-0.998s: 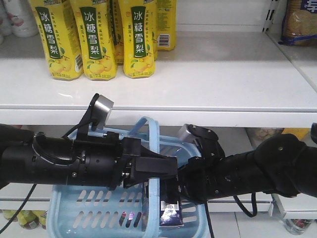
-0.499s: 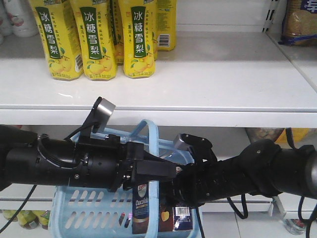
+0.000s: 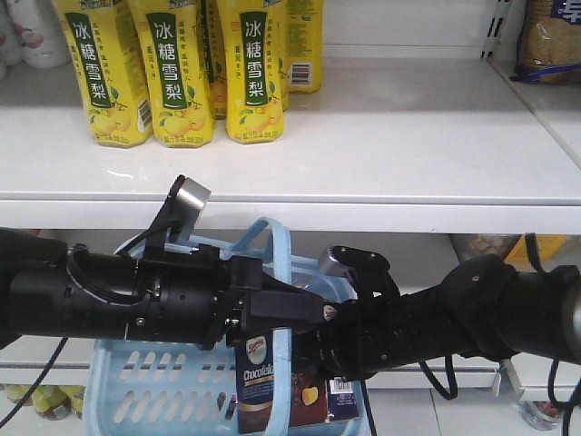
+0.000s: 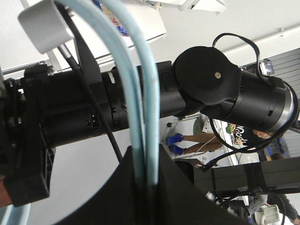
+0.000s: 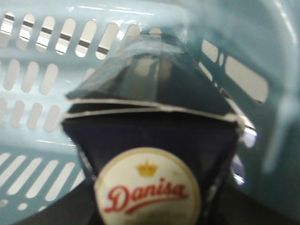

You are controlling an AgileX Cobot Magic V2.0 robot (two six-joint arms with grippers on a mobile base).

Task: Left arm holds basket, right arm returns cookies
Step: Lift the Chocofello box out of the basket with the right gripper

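The pale-blue basket hangs below the white shelf. My left gripper is shut on its hoop handle. In the left wrist view both handle bars run down into the closed black jaws of the left gripper. The right arm reaches in from the right, and its jaws are hidden behind the handle. The navy cookies box stands upright in the basket below that arm. In the right wrist view the cookies fill the frame, logo up, with the right gripper shut on them and the basket wall behind.
A white shelf spans the view above both arms, its front edge just over the basket handle. Yellow drink bottles stand at its back left. A packet sits on the neighbouring shelf at top right. More goods show low down.
The cookies box has moved left inside the basket, and now shows its printed front. The right arm has shifted slightly. The left arm still grips the handle.
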